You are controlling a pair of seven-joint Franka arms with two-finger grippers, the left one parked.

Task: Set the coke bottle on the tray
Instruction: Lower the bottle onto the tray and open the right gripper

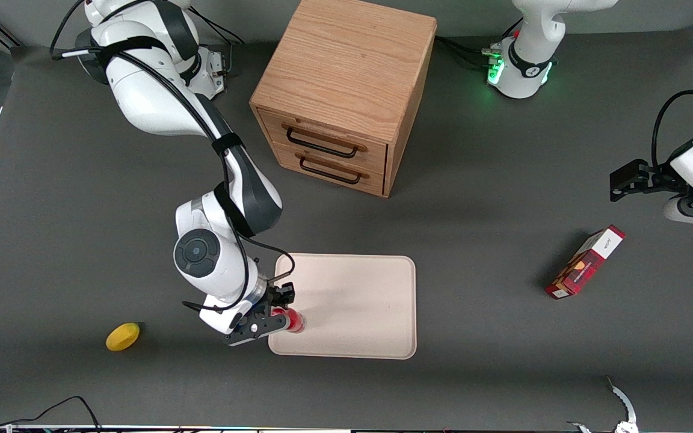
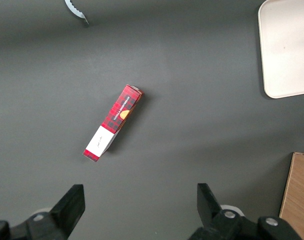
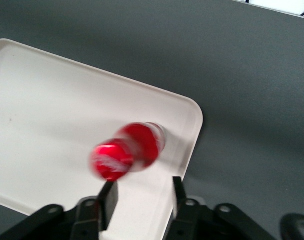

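The coke bottle point(image 1: 295, 320) is small and red with a red cap. It is on the cream-white tray point(image 1: 358, 300), at the tray's corner nearest the front camera toward the working arm's end. My right gripper point(image 1: 279, 317) is right beside it, over that tray edge. In the right wrist view the bottle point(image 3: 129, 150) is blurred and looks tilted over the tray point(image 3: 47, 110). The gripper point(image 3: 143, 189) is open, and the bottle lies just past its fingertips point(image 3: 110, 195), not between them.
A wooden drawer cabinet point(image 1: 346, 90) stands farther from the front camera than the tray. A yellow lemon point(image 1: 123, 336) lies toward the working arm's end. A red-and-white box point(image 1: 585, 262) lies toward the parked arm's end and also shows in the left wrist view point(image 2: 113, 122).
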